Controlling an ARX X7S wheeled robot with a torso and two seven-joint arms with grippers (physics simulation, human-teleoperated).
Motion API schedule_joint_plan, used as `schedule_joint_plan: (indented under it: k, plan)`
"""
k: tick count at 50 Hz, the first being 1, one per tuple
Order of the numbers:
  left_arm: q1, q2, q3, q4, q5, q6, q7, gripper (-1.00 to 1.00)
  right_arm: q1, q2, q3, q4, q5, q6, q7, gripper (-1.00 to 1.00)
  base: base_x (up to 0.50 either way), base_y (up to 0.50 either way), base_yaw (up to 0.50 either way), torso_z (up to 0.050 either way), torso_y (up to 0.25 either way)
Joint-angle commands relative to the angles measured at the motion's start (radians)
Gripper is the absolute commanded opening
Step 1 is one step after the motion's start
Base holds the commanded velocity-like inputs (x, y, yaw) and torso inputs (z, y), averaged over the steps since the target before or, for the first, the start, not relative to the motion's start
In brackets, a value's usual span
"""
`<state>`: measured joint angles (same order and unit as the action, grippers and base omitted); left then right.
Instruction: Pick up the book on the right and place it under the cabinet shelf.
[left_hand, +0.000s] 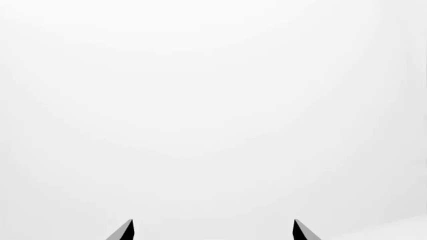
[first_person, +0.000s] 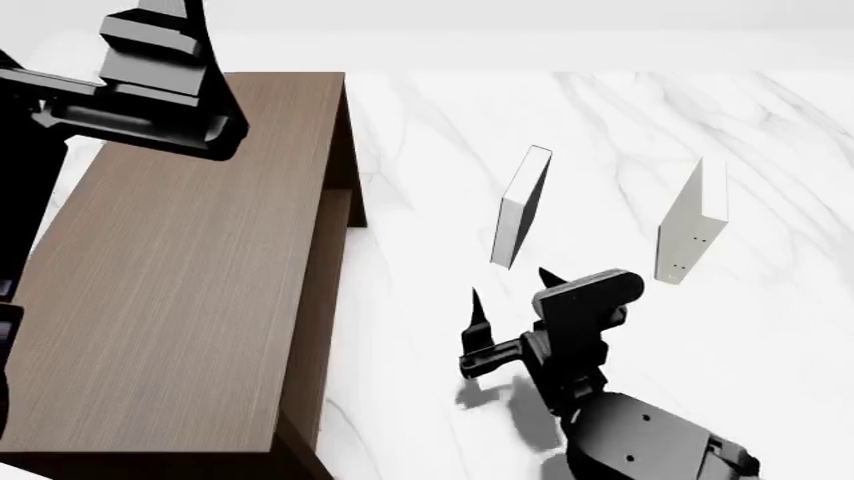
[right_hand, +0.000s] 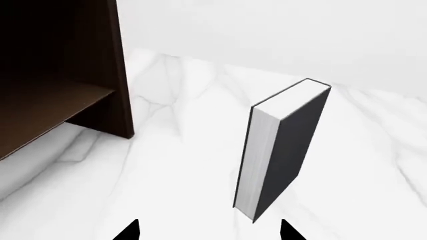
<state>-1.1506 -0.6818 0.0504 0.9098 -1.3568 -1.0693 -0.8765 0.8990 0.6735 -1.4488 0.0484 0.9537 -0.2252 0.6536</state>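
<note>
The book (first_person: 694, 222), plain white with a pale spine and two tiny dots, stands upright on the marble at the right of the head view; neither wrist view shows it. The cabinet shelf (first_person: 187, 260) is the tall brown box at the left, and its inner board (right_hand: 47, 107) shows in the right wrist view. My right gripper (first_person: 511, 288) is open and empty, low over the marble. It is to the near left of the book, pointing at the black-faced book. My left gripper (left_hand: 213, 231) is open, facing only blank white.
A black-faced book (first_person: 521, 205) stands upright between the cabinet and the white book, just beyond my right fingertips (right_hand: 287, 229). My left arm (first_person: 154, 80) hangs over the cabinet's far top corner. White marble tabletop (first_person: 441, 150) spreads around both books.
</note>
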Motion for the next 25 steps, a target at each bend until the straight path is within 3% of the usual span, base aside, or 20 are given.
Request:
schedule_joint_plan:
  k: [1,25]
  plan:
    - [0.023,0.001,0.021,-0.001,0.016,-0.002,0.006,1.00,0.076,0.114,0.018,-0.212,0.009,0.057,0.070,1.00,0.00,0.00,0.00,0.000,0.080]
    - [0.040,-0.011,0.019,0.007,0.002,0.015,-0.007,1.00,0.217,0.241,0.075,-0.437,0.055,0.155,0.144,1.00,0.00,0.00,0.00,0.000,0.108]
